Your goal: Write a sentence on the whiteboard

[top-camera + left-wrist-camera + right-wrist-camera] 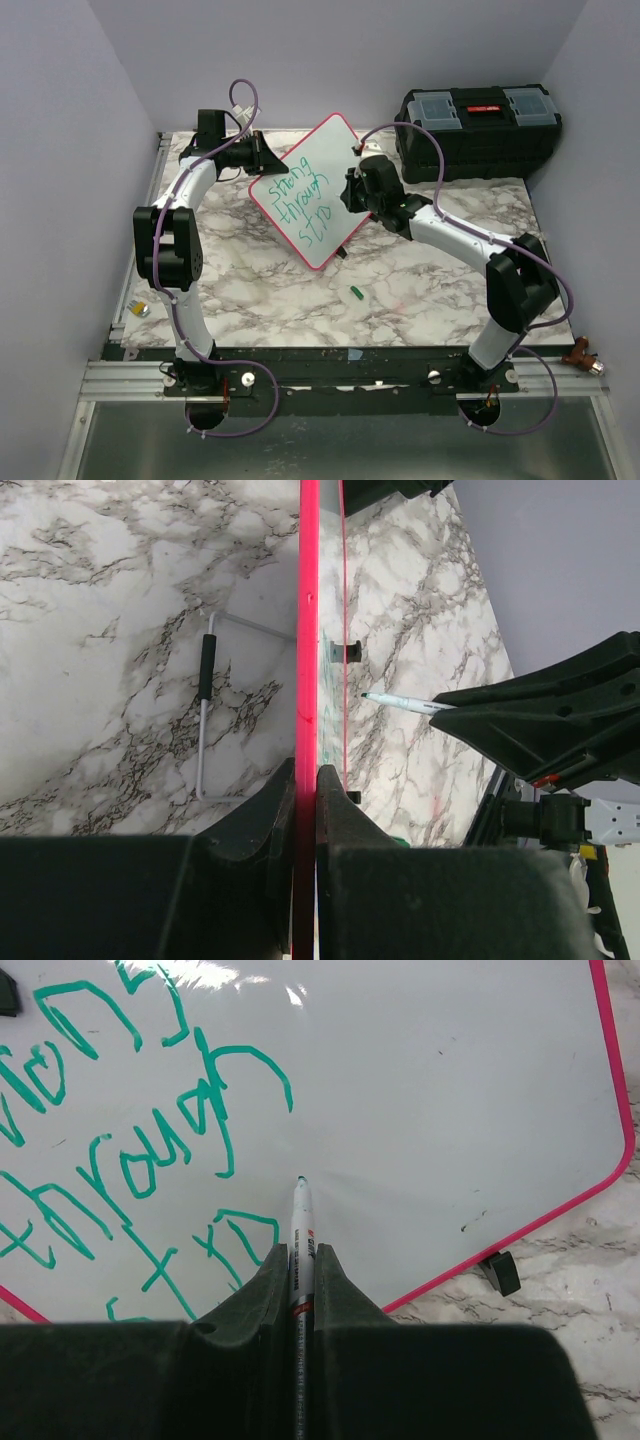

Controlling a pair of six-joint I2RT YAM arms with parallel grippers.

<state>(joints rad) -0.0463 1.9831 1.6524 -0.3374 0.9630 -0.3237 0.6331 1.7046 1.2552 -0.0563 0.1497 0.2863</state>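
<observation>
- Whiteboard: table centre, turned cornerwise, one corner toward 12 o'clock.
- Left gripper: fingers clenched on the pink frame, 10 o'clock edge.
- Right gripper: fingers grasped marker, tip beside sentence.
- Black toolbox: 1 o'clock.

Boxed in by plain lavender walls: left wall at 9 o'clock, back wall at 12, right wall at 3. Centred on a white marble-pattern tabletop veined in grey and brown. Holds a black toolbox at 1 o'clock, near the back wall, with a red latch and two clear-lidded trays on top. Edged by aluminium rails at 6 and 9 o'clock. Drops to a dull grey metal sheet at 6 o'clock, below the rails. Lit evenly and softly, with only faint shadows on the marble.
</observation>
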